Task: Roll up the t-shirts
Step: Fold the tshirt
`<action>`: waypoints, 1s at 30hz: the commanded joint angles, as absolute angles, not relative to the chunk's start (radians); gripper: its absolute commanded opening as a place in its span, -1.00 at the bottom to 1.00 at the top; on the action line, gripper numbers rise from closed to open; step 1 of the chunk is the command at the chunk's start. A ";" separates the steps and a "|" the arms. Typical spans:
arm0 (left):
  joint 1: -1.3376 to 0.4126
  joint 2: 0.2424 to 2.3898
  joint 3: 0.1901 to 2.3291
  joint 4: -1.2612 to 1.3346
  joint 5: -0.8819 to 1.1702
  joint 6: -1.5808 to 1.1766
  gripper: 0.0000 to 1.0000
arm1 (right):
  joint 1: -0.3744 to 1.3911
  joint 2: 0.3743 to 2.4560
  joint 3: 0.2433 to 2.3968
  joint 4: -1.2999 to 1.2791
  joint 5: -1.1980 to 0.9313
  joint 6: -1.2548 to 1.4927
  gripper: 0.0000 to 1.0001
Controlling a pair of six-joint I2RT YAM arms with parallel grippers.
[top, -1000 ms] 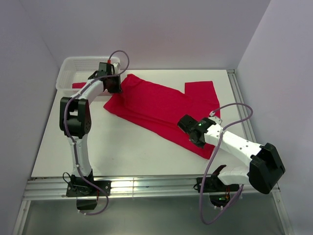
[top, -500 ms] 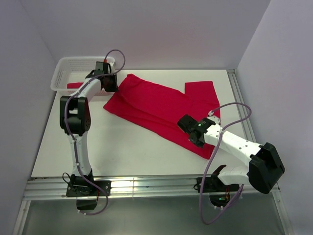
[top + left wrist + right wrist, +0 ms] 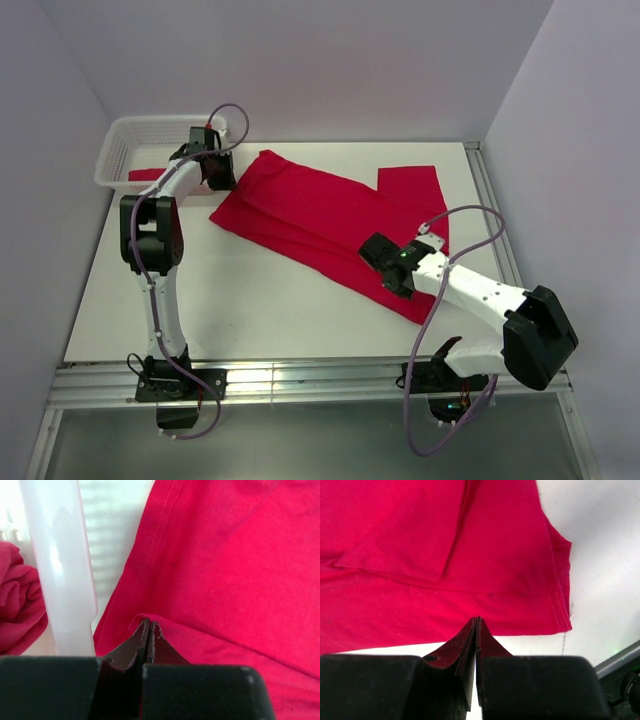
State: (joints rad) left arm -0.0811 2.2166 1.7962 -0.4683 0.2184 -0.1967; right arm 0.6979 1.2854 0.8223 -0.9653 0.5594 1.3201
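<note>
One red t-shirt (image 3: 320, 215) lies flat on the white table, folded lengthwise and running diagonally. My left gripper (image 3: 224, 180) (image 3: 149, 622) is at the shirt's far left corner beside the basket. It is shut, and a fold of the t-shirt (image 3: 225, 580) peaks up at its tips. My right gripper (image 3: 382, 260) (image 3: 477, 618) is at the near hem of the t-shirt (image 3: 470, 545). Its jaws are together with the tips on the hem line. Whether cloth is pinched there does not show. A second t-shirt (image 3: 140, 176) (image 3: 20, 605) lies bundled in the basket.
The white lattice basket (image 3: 150, 122) stands at the table's far left corner, its rim (image 3: 60, 570) right beside my left fingers. Grey walls close in on three sides. A metal rail (image 3: 490, 210) runs along the table's right edge.
My left gripper moved slightly left, and the basket slid left. The right gripper shifted only slightly.
</note>
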 commanded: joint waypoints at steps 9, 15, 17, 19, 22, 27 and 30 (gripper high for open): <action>-0.072 2.210 1.810 -0.494 0.210 -0.190 -0.95 | 0.620 1.262 0.808 -0.752 0.548 1.117 -0.41; -0.054 2.210 1.810 -0.500 0.206 -0.187 -0.95 | 0.583 1.293 0.792 -0.713 0.511 1.112 -0.32; -0.051 2.210 1.813 -0.511 0.207 -0.183 -0.95 | 0.571 1.304 0.792 -0.710 0.511 1.112 -0.31; -0.048 2.203 1.806 -0.509 0.207 -0.183 -0.95 | 0.565 1.319 0.792 -0.710 0.512 1.114 -0.31; -0.046 2.178 1.787 -0.499 0.196 -0.176 -0.95 | 0.557 1.335 0.784 -0.698 0.505 1.114 -0.24; -0.046 2.161 1.795 -0.500 0.178 -0.172 -0.94 | 0.545 1.341 0.764 -0.669 0.489 1.108 -0.18; -0.046 2.183 1.833 -0.520 0.163 -0.170 -0.95 | 0.534 1.342 0.764 -0.661 0.488 1.103 -0.18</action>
